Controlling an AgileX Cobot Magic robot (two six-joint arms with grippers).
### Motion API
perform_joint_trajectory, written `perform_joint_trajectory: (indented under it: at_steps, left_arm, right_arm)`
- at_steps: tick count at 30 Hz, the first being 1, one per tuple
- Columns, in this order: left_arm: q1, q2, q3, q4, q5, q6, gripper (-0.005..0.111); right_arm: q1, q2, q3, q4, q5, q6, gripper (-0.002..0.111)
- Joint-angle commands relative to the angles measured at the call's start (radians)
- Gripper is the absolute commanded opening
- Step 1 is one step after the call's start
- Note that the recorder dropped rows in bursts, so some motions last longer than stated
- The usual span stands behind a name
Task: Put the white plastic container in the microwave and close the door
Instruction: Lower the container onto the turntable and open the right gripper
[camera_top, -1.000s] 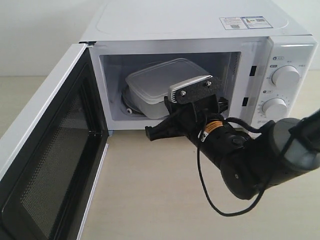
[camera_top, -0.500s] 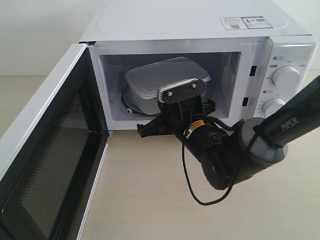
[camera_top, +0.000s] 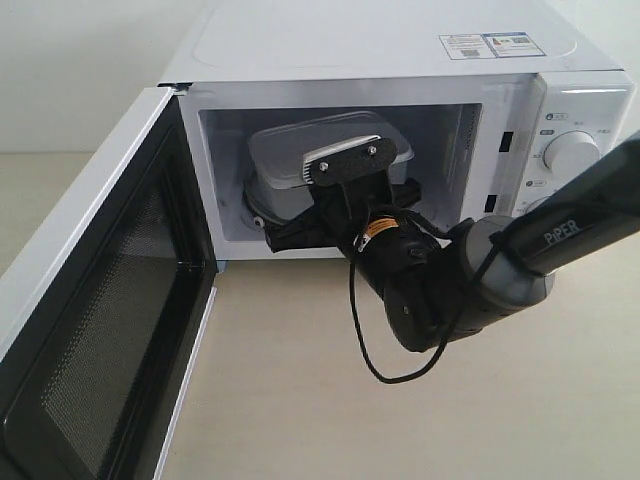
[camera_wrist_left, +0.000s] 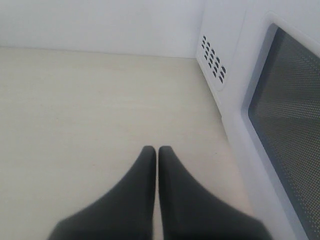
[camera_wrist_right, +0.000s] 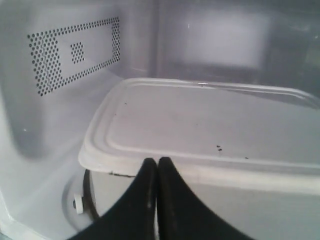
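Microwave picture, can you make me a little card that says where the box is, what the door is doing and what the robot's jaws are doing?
box: white plastic container inside the microwave, lid on
door: door wide open
right jaws: shut, tips at the container's side just under the lid rim
left jaws: shut, over the table beside the microwave
left to do: close the door

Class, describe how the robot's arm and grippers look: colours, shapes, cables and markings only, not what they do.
The right arm is dark grey with rounded joints, white PiPER lettering, an orange label and a thin black cable looping below. A black-and-white screwed plate tops its wrist. The left gripper and right gripper have smooth black tapering fingers.
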Motion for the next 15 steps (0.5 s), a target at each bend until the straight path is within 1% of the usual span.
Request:
perform_joint_trajectory:
  at_steps: [1,5,8,15]
  left_arm:
    - [0.002,-0.001,0.004,-0.003,-0.003,0.002,0.004]
    - [0.002,-0.001,0.004,-0.003,-0.003,0.002,0.004]
    - [0.002,-0.001,0.004,-0.003,-0.003,0.002,0.004]
    - [0.002,-0.001,0.004,-0.003,-0.003,0.002,0.004]
  right_arm:
    - [-0.005,0.002,-0.007,0.006,0.043,-0.012,0.0]
    - [-0.005,0.002,-0.007,-0.018,0.111,-0.01,0.0]
    - [-0.005,-0.002,-0.002,-0.027,0.13,-0.008,0.0]
    - [-0.004,-0.086,0.001,-0.045,0.315,-0.008,0.0]
